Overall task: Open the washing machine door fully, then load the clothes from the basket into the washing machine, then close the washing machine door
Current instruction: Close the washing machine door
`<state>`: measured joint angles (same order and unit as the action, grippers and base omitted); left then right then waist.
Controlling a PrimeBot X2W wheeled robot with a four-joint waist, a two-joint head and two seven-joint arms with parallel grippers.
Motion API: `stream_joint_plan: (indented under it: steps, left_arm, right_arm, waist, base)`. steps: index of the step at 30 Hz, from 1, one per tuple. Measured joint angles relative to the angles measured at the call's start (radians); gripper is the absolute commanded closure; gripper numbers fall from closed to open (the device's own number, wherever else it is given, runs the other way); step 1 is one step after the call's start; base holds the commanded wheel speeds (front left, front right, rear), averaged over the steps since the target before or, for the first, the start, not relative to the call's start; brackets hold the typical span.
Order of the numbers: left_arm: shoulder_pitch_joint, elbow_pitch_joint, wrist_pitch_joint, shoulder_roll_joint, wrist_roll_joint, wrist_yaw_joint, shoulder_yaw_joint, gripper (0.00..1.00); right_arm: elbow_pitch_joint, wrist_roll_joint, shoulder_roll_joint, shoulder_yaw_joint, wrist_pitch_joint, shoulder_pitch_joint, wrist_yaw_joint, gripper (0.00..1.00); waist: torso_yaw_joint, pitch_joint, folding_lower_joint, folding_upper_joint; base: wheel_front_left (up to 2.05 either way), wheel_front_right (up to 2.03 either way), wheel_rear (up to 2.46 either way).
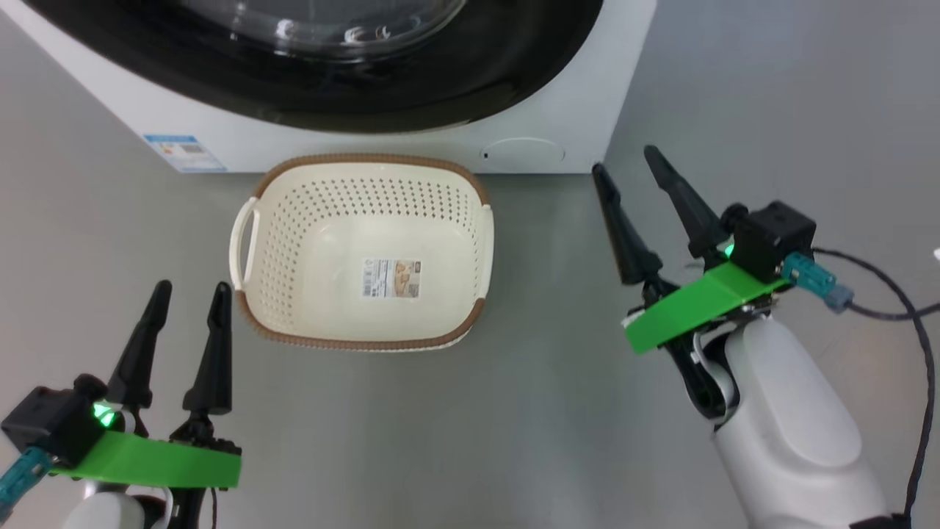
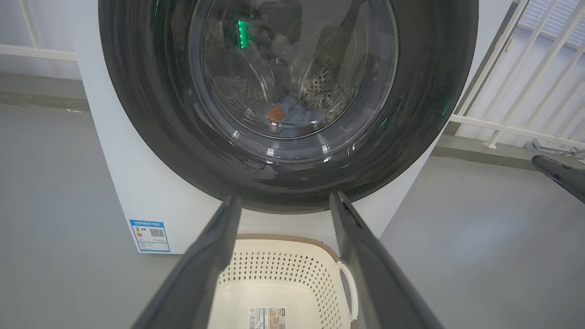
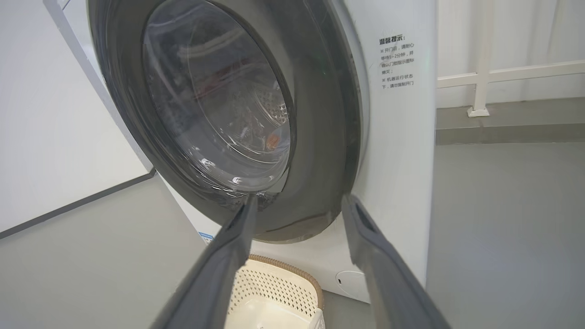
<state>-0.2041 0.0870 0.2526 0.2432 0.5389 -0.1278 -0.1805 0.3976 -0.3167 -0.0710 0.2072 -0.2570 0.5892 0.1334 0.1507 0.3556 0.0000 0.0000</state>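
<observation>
Plainly, the door [image 2: 137,114] sits shut against the washer [image 1: 573,110], and through its glass the clothes [image 2: 292,114] lie low in the drum [image 2: 329,82], blue with an orange-brown patch. On the floor [image 1: 551,367] just before the washer stands the basket [image 1: 330,213], bare inside save its sticker [image 1: 391,278]. The left gripper [image 1: 192,288] hangs released near the basket's near-left corner, and the right gripper [image 1: 624,160], fingers likewise spread on nothing, is off to its right by the washer's corner.

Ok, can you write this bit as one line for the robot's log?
door: shut | clothes: inside washing machine | basket: empty | left gripper: open, holding nothing | right gripper: open, holding nothing
</observation>
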Motion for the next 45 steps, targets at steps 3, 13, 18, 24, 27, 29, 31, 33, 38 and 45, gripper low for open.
stream_joint_plan:
  steps: [3, 13, 18, 24, 27, 29, 31, 33, 38, 45]
  left_arm:
    - [0.019, -0.001, 0.0, 0.0, -0.004, 0.0, 0.014, 0.0]
    - [0.09, -0.006, 0.0, -0.001, -0.055, 0.0, 0.063, 0.0]
    - [0.123, -0.005, 0.0, -0.007, -0.078, 0.0, 0.098, 0.0]
    - [0.16, 0.001, 0.0, -0.037, -0.134, 0.0, 0.156, 0.0]
    - [0.177, 0.004, 0.0, -0.054, -0.154, 0.0, 0.181, 0.0]
    - [0.19, 0.004, 0.0, -0.06, -0.179, 0.0, 0.19, 0.0]
    - [0.207, 0.003, 0.0, -0.064, -0.193, 0.0, 0.206, 0.0]
    - [0.225, 0.002, 0.0, -0.067, -0.202, 0.0, 0.216, 0.0]
    - [0.246, -0.002, 0.0, -0.092, -0.212, 0.0, 0.23, 0.0]
    - [0.271, -0.016, 0.0, -0.109, -0.228, 0.0, 0.259, 0.0]
  right_arm:
    - [-0.01, 0.007, 0.003, -0.004, 0.0, -0.049, 0.0, 0.0]
    - [-0.081, 0.033, 0.006, -0.048, 0.0, -0.198, 0.0, 0.0]
    - [-0.114, 0.044, 0.008, -0.071, 0.0, -0.251, 0.0, 0.0]
    - [-0.144, 0.068, 0.01, -0.102, 0.0, -0.338, 0.0, 0.0]
    - [-0.162, 0.068, 0.012, -0.115, 0.0, -0.372, 0.0, 0.0]
    - [-0.178, 0.068, 0.012, -0.128, 0.0, -0.392, 0.0, 0.0]
    - [-0.194, 0.066, 0.013, -0.132, 0.0, -0.409, 0.0, 0.0]
    - [-0.204, 0.063, 0.014, -0.137, 0.0, -0.427, 0.0, 0.0]
    - [-0.217, 0.068, 0.015, -0.151, 0.0, -0.463, 0.0, 0.0]
    - [-0.231, 0.082, 0.016, -0.153, 0.0, -0.49, 0.0, 0.0]
  waist:
    - [-0.02, -0.026, 0.0, 0.0]
    - [-0.088, -0.1, 0.0, 0.0]
    - [-0.117, -0.133, -0.0001, 0.0]
    - [-0.14, -0.175, 0.0, 0.0]
    - [-0.148, -0.195, 0.0, 0.0]
    - [-0.152, -0.208, -0.0001, 0.0]
    - [-0.155, -0.219, 0.0, 0.0]
    - [-0.158, -0.229, 0.0, 0.0]
    - [-0.156, -0.248, 0.0, 0.0]
    - [-0.152, -0.265, 0.0, 0.0]
  base:
    - [0.0, 0.0, 0.0]
    - [0.0, 0.0, 0.0]
    - [0.0, 0.0, 0.0]
    - [0.0, 0.0, 0.0]
    - [0.0, 0.0, 0.0]
    - [0.0, 0.0, 0.0]
    - [0.0, 0.0, 0.0]
    - [0.0, 0.0, 0.0]
    - [0.0, 0.0, 0.0]
    - [0.0, 0.0, 0.0]
